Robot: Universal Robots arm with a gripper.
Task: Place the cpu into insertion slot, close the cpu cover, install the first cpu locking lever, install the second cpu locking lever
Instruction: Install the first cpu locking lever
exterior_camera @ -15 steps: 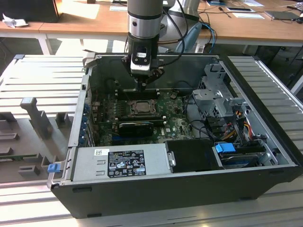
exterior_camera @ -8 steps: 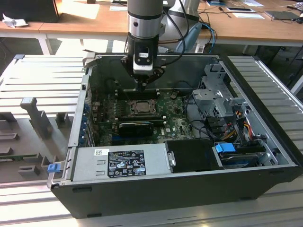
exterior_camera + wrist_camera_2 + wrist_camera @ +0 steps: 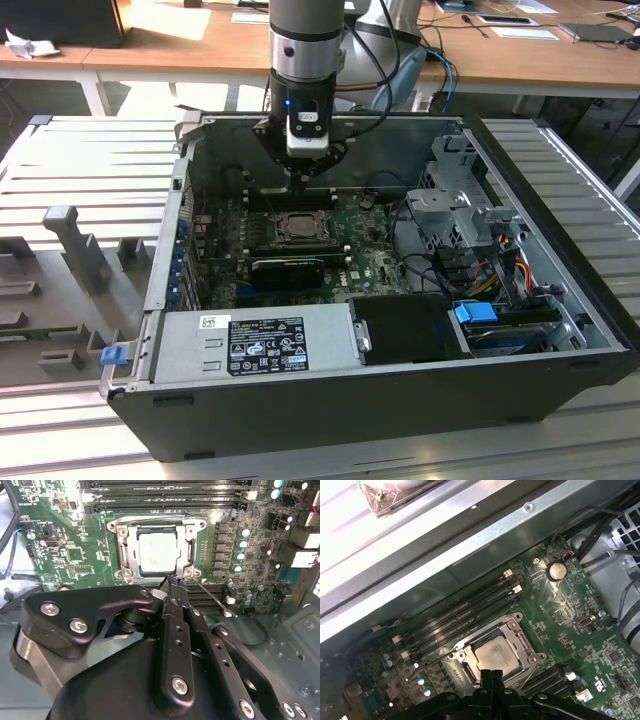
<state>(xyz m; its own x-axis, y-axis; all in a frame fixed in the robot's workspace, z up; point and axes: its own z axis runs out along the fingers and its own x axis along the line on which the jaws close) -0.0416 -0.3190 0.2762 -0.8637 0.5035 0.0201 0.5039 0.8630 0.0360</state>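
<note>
The gripper (image 3: 175, 581) has its fingers (image 3: 170, 630) clenched tip to tip, and nothing shows between them. In the second wrist view the tips hang at one corner of the slot (image 3: 136, 555), close over it; whether they touch the metal there cannot be told. A thin lever (image 3: 214, 599) slants away from that same corner, just beside the tips, across the dark connector rows next to the socket.

The cpu (image 3: 157, 552) sits flat in the slot, its pale face showing through the window of the cover (image 3: 129, 547). The cover lies down around the chip and frames it on all sides. Both wrist views show this.

Around the socket spreads the green board (image 3: 75, 555), with long memory slots (image 3: 165, 490) on the side away from the fingers.

In the exterior view the gripper (image 3: 303, 178) points straight down from the arm (image 3: 305, 40) into the open case (image 3: 330, 400), over the far edge of the socket. A black finned card (image 3: 290, 270) lies just nearer than the socket. A grey power supply (image 3: 250, 345) runs along the near wall, and a drive cage (image 3: 455, 200) stands at the exterior view's right.
</note>
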